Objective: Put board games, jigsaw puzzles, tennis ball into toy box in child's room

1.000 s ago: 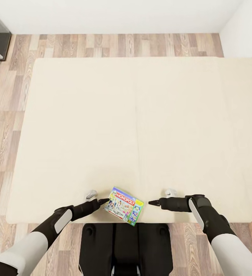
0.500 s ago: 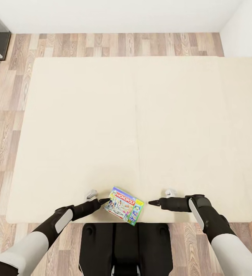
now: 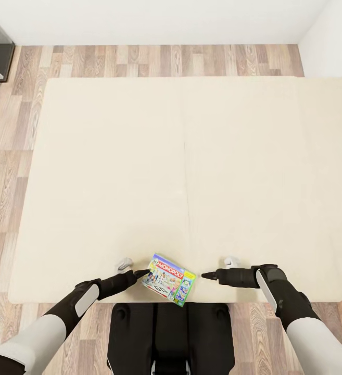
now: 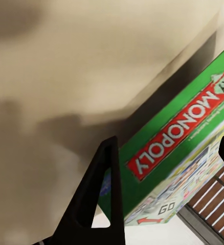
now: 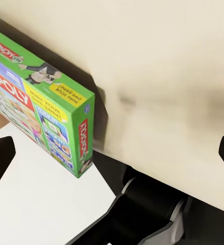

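MONOPOLY board game (image 3: pixel 168 279) is held up by the left gripper at bottom centre of the head view, over the near edge of the bed (image 3: pixel 181 172), one corner overhanging. Left gripper (image 3: pixel 137 273) is partly closed, the box between its fingers; right gripper (image 3: pixel 206 275) parted, empty, well apart. Box looks light, stiff, glossy-slippery, thin: best pinched across the overhanging edge.

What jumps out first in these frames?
The colourful Monopoly box, the one bright thing on the plain beige bed, held at the mattress's near edge and slightly overhanging it. The left gripper is right at the box's left side, its fingers partly closed on it in the left wrist view; the right gripper points at it from the other side, a gap away.
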### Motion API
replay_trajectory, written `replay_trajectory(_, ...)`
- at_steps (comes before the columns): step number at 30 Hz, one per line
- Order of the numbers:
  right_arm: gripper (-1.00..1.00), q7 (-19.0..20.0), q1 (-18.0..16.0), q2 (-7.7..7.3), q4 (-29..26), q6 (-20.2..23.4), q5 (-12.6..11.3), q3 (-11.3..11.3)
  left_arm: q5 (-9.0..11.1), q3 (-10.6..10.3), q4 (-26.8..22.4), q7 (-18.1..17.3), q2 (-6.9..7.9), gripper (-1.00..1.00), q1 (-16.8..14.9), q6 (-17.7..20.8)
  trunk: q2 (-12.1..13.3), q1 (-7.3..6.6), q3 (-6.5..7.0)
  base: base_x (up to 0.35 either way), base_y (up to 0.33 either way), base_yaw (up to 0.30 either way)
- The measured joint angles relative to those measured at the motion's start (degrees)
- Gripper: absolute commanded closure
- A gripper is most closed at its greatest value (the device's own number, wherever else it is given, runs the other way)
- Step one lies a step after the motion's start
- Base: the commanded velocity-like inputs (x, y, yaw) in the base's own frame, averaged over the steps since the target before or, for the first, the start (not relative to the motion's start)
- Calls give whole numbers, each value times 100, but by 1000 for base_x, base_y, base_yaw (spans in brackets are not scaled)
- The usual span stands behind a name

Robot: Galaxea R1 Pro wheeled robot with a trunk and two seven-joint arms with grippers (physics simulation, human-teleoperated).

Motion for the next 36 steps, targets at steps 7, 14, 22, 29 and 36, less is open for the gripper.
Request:
replay_trajectory(7,-100,-10,0,31,15,-43,-2,0,3,-4,0,-2,2,-100,4,-11,0,0,0,0,0,0)
replay_trajectory(14,-100,-208,0,247,49,-195,-3,3,-12,-10,1,-5,3,-100,5,-17,0,0,0,0,0,0)
replay_trajectory(22,-100,-687,-1,495,68,-250,9,5,-20,-20,-4,5,4,-100,9,-30,0,-4,0,0,0,0)
replay_trajectory(29,-100,-852,-1,615,74,-278,30,9,-30,-21,-5,5,3,-100,9,-33,0,-4,0,0,0,0)
replay_trajectory(36,-100,-912,0,654,80,-284,26,12,-41,-27,-9,9,3,-100,10,-37,1,-5,0,0,0,0)
